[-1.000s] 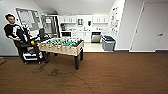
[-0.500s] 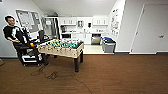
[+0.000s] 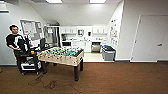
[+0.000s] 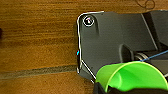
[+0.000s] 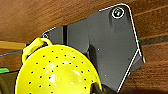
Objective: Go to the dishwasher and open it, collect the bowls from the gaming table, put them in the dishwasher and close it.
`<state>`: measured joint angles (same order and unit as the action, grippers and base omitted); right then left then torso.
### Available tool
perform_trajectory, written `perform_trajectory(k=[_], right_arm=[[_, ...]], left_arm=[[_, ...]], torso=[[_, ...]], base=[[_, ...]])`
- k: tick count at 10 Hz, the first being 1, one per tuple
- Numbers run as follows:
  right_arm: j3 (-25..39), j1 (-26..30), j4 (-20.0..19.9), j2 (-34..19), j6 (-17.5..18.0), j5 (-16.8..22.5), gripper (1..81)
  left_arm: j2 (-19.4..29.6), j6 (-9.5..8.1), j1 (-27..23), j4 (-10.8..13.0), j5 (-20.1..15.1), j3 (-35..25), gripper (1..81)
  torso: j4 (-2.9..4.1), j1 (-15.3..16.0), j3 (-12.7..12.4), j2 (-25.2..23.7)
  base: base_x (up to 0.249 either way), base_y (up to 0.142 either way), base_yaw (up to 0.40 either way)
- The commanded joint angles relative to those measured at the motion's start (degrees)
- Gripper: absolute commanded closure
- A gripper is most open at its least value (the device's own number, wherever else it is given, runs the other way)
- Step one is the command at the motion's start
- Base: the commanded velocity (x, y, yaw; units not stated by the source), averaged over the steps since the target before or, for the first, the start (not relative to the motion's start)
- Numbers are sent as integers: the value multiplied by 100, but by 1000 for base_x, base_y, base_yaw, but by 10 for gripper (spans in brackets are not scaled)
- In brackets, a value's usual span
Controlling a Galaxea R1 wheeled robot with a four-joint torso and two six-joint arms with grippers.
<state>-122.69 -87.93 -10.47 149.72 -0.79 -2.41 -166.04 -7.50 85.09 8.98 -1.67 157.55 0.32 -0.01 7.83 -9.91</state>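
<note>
Two rooms show in the head view: a carpeted front area and, beyond it, a pale-floored kitchenette. The table-football table (image 3: 63, 55), with its green field, stands on the brown carpet (image 3: 120, 78) in the left half of the view. A person (image 3: 15, 42) in a dark top stands beside a black cart (image 3: 27, 61) at the table's left end. Against the kitchenette's back wall, the steel-fronted unit under the counter is probably the dishwasher (image 3: 96, 47), its front closed. A grey bin (image 3: 108, 53) stands near it, toward the right.

In the left wrist view, a bright green bowl (image 4: 132, 76) sits at the left gripper over wood-grain flooring; finger state cannot be determined.

In the right wrist view, a yellow perforated bowl (image 5: 56, 71) with a loop handle sits at the right gripper; finger state cannot be determined.
</note>
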Motion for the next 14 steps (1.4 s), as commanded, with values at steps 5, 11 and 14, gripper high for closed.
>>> perform_trajectory(k=[5, 11, 14], right_arm=[[18, 280, 45, -133, -17, 320, 811], [9, 280, 107, -107, -26, 320, 811], [9, 280, 107, -107, -26, 320, 811]], left_arm=[[79, 11, -322, 42, -308, 57, 811], [70, 20, -322, 42, -308, 56, 811], [79, 20, -322, 42, -308, 57, 811]], torso=[[0, 1, -48, -7], [0, 1, 384, -7], [0, 1, 295, -9]], base=[[154, 0, 0], [167, 0, 0], [169, 0, 0]])
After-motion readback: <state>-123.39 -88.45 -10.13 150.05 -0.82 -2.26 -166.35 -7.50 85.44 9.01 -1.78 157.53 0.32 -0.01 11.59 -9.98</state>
